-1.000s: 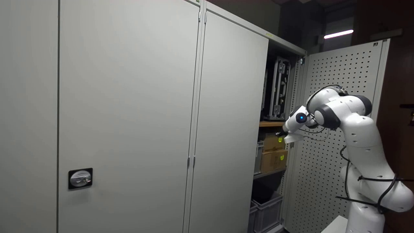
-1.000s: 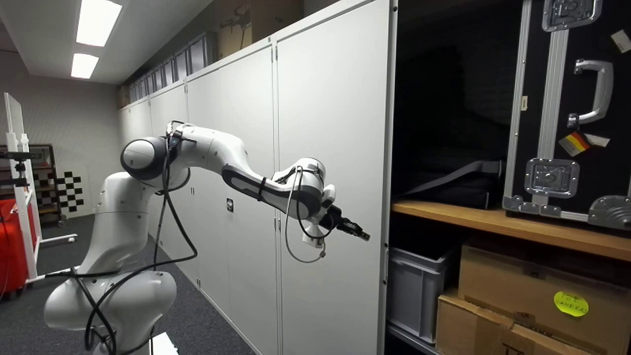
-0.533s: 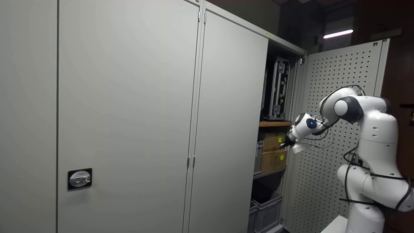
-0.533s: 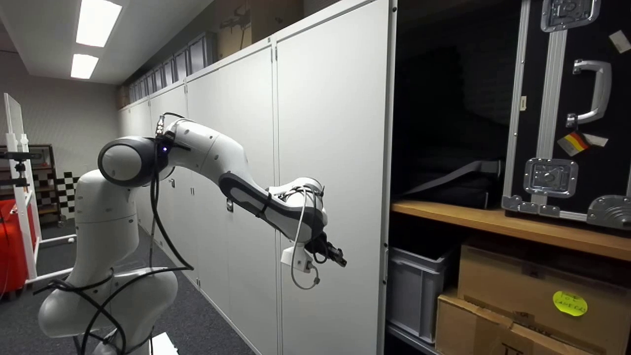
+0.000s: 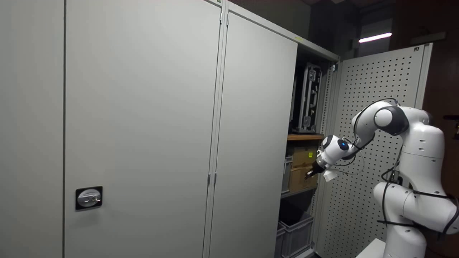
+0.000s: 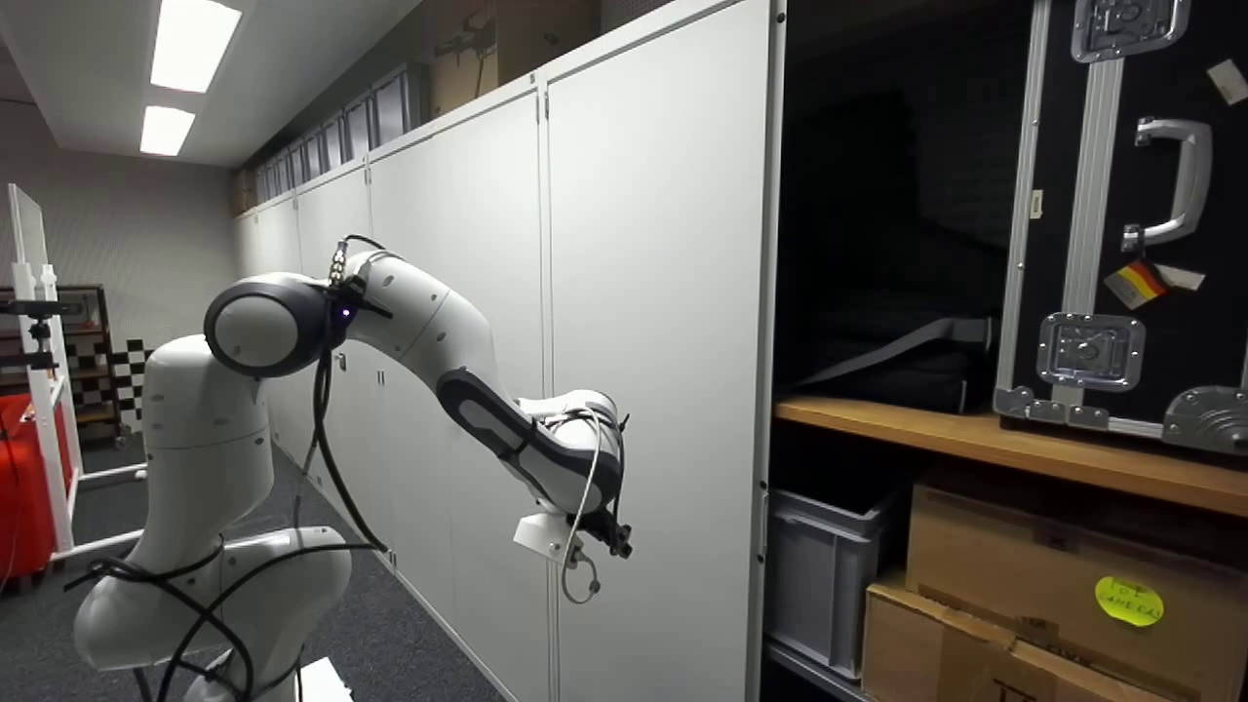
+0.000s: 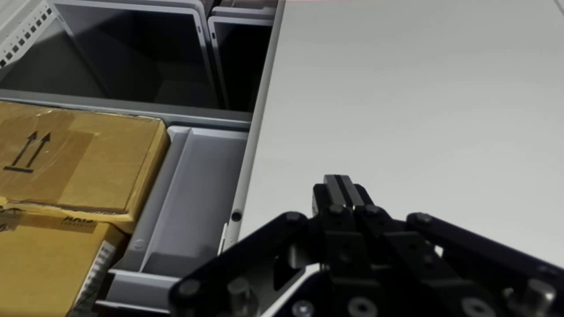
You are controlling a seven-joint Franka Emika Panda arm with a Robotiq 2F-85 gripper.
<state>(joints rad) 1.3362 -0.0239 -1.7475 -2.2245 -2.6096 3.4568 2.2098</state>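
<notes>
Arm (image 5: 423, 147) reaches from its white stand (image 6: 327, 681) toward the cabinet row (image 6: 478, 195): upper link (image 6: 210, 419) near vertical, elbow (image 6: 255, 331) high and sharply bent, forearm (image 6: 414, 307) sloping out and down, wrist (image 6: 580, 468) well below elbow level. Gripper (image 7: 339, 178) pitched obliquely downward; in an exterior view it aims down and left, cabinet side. Fingers (image 7: 332, 193) fully closed on each other, tips meeting at a thin dark seam. Nearest thing is the plain white cabinet door (image 7: 396, 110): wrist view has the tips over its face, close to its edge, and an exterior view puts the hand in front of it. Tips look clear of the door in an exterior view, gap visible between them and its edge. White box (image 6: 544, 536) hangs beside the gripper; black cables (image 6: 322, 395) strapped along the arm. Inside the cabinet: grey bin (image 7: 194, 189) right beside the door edge, cardboard boxes (image 7: 79, 163) next to it, wooden shelf (image 6: 975, 441) above both, black flight case (image 6: 1121, 224) upright on the shelf. Perforated door (image 5: 380, 79) stands wide open on the far side, behind the arm in an exterior view.
</notes>
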